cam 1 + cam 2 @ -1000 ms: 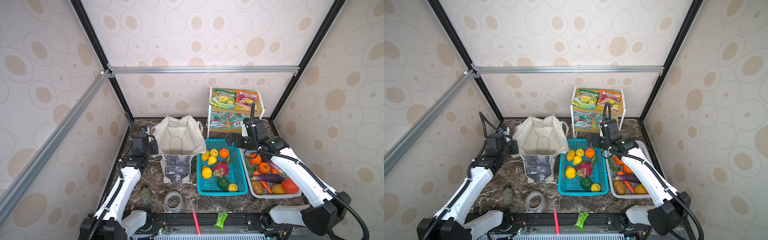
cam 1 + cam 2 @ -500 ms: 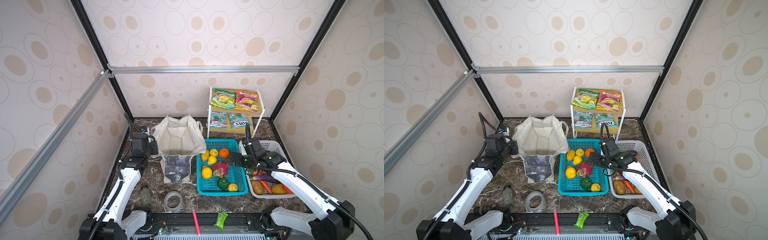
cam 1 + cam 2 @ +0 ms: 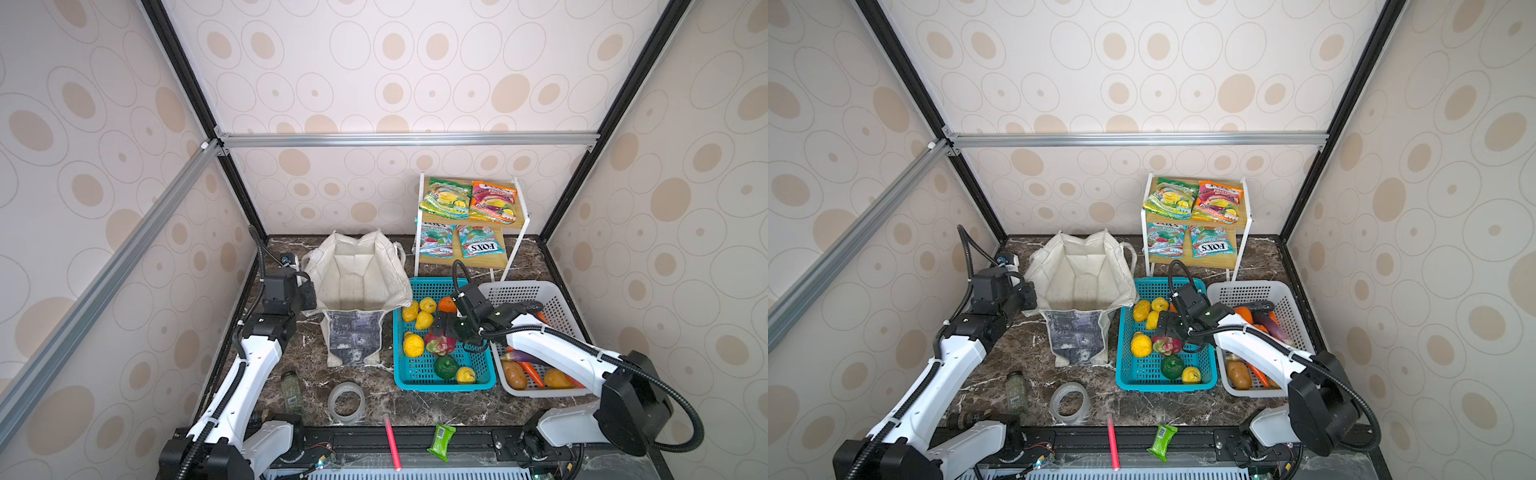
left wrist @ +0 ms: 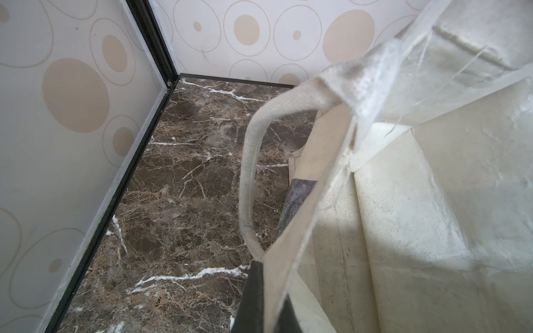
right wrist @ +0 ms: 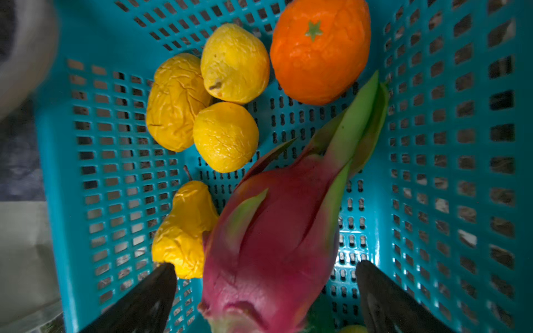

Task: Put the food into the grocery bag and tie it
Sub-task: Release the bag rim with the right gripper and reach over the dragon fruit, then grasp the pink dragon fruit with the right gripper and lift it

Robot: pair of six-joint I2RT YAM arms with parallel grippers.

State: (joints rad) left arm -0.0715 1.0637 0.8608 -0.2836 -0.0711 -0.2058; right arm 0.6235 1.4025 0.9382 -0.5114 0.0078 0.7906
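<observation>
In both top views you see the dark marble bench [image 3: 415,409]. The grocery bag [image 3: 357,286] stands on it with its mouth wide open, at about 10 o'clock from the bench middle. The teal basket [image 3: 440,385] sits just beside the bag, at its 3 o'clock. In this basket lies the pink dragon fruit [image 5: 274,230], with yellow fruits [image 5: 227,63] near it. Your left gripper [image 3: 311,296] is closed tight on the bag rim, at the bag's 9 o'clock side. Your right gripper [image 5: 265,269] is spread wide, one finger on each side of the dragon fruit, and it grips nothing.
</observation>
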